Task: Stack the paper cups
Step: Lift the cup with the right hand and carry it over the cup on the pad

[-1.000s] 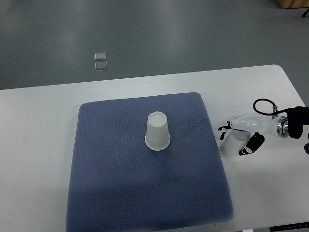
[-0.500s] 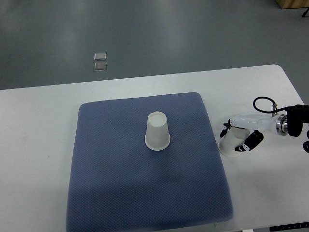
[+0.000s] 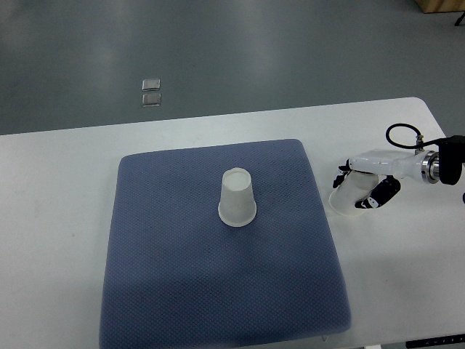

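One white paper cup (image 3: pixel 237 198) stands upside down near the middle of the blue mat (image 3: pixel 167 276). A second white paper cup (image 3: pixel 349 198) is in my right hand (image 3: pixel 361 189), just off the mat's right edge, tilted and raised off the white table. The right hand's fingers are curled around this cup, and the arm comes in from the right edge. My left arm does not show.
The white table (image 3: pixel 58 218) carries the mat; its far edge runs behind the mat and its right edge lies close to my right arm. A black cable (image 3: pixel 399 131) loops above the wrist. Two small clear objects (image 3: pixel 151 92) lie on the grey floor beyond.
My right hand has lifted the second cup off the table and carried it slightly up the picture, away from me. The cup on the mat has not moved.
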Robot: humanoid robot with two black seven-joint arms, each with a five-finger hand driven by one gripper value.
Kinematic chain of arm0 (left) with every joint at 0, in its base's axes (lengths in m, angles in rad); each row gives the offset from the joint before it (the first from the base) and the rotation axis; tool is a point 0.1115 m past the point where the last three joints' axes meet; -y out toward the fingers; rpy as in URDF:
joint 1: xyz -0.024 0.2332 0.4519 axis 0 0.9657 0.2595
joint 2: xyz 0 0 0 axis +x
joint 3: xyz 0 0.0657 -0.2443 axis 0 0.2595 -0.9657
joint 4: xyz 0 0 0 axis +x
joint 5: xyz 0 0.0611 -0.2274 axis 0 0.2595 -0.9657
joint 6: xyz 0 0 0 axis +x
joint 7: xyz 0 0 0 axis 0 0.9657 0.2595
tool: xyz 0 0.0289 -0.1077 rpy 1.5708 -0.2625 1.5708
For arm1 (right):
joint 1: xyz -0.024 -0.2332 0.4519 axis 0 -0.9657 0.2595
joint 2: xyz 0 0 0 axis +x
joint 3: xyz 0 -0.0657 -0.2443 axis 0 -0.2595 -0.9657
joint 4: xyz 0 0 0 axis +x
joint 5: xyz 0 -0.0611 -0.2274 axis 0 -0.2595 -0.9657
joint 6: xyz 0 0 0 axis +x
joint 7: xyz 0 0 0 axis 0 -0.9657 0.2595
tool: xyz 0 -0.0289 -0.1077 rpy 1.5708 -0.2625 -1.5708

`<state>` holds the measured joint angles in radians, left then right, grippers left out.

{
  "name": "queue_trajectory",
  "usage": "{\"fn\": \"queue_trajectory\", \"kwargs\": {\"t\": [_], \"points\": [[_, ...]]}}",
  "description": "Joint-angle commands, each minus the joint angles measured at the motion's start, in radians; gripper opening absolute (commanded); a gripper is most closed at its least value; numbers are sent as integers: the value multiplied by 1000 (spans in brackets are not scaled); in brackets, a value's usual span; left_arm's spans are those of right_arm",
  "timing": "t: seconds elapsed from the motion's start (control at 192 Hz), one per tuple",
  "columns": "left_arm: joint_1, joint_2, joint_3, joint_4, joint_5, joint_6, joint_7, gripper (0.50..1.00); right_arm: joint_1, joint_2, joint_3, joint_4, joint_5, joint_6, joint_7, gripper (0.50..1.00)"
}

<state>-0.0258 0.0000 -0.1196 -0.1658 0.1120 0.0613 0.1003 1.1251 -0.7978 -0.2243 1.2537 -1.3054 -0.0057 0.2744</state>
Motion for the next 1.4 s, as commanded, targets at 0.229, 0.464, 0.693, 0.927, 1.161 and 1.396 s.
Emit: {"fn": "queue_trajectory", "kwargs": {"t": [0.229, 0.464, 0.693, 0.927, 1.161, 1.396], "points": [[0, 0, 0, 0, 0, 0, -1, 1000, 162, -9, 0, 24, 3, 127, 2, 703], [0, 0, 0, 0, 0, 0, 1, 1000, 300, 0, 2, 75, 8, 228, 2, 711], [0, 0, 0, 0, 0, 0, 1, 1000, 403, 54, 2, 90, 17, 303, 2, 713], [0, 0, 0, 0, 0, 0, -1, 1000, 481, 163, 2, 87, 90, 349, 0, 715], [0, 0, 0, 0, 0, 0, -1, 1000, 507, 246, 2, 75, 129, 378, 0, 721], [0, 0, 0, 0, 0, 0, 1, 1000, 502, 324, 2, 39, 153, 382, 0, 723]]}}
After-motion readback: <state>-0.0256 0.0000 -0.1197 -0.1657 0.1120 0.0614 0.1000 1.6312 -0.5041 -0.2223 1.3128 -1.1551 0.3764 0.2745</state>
